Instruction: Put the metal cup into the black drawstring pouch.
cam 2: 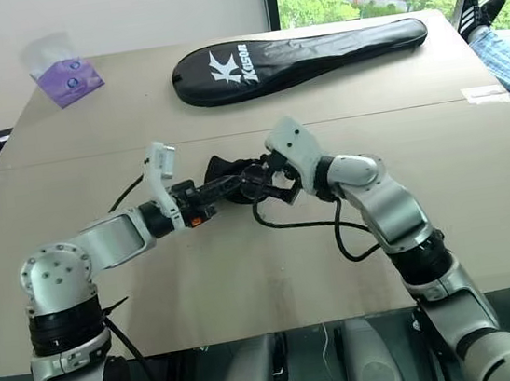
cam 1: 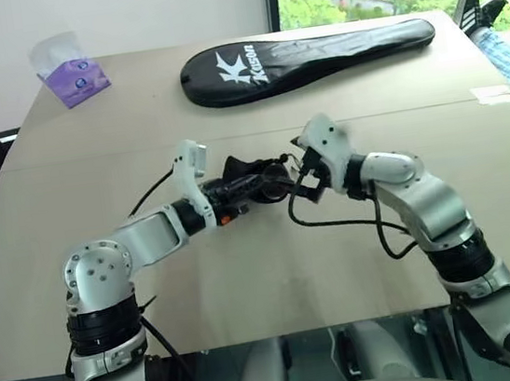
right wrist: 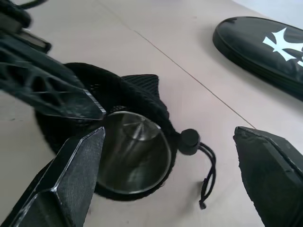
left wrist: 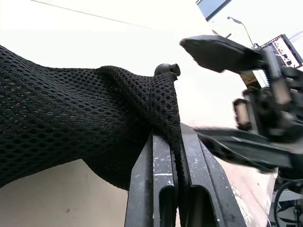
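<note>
The black drawstring pouch [right wrist: 137, 87] hangs just above the table's middle, its mesh rim pinched in my left gripper [left wrist: 176, 142], which is shut on the fabric. The metal cup [right wrist: 135, 151] sits inside the pouch's mouth with its shiny open rim and inner bottom showing. A round cord stopper [right wrist: 189, 141] and a thin cord trail from the pouch's neck. My right gripper [cam 1: 295, 181] faces the pouch from the right, a short way off. Its fingers [right wrist: 71, 175] are spread wide with nothing between them.
A long black racket cover [cam 1: 308, 59] with white lettering lies at the back of the tan table [cam 1: 247, 276]. A purple tissue pack [cam 1: 73, 75] stands at the back left. A person's leg and shoe [cam 1: 486, 19] rest on the far right corner.
</note>
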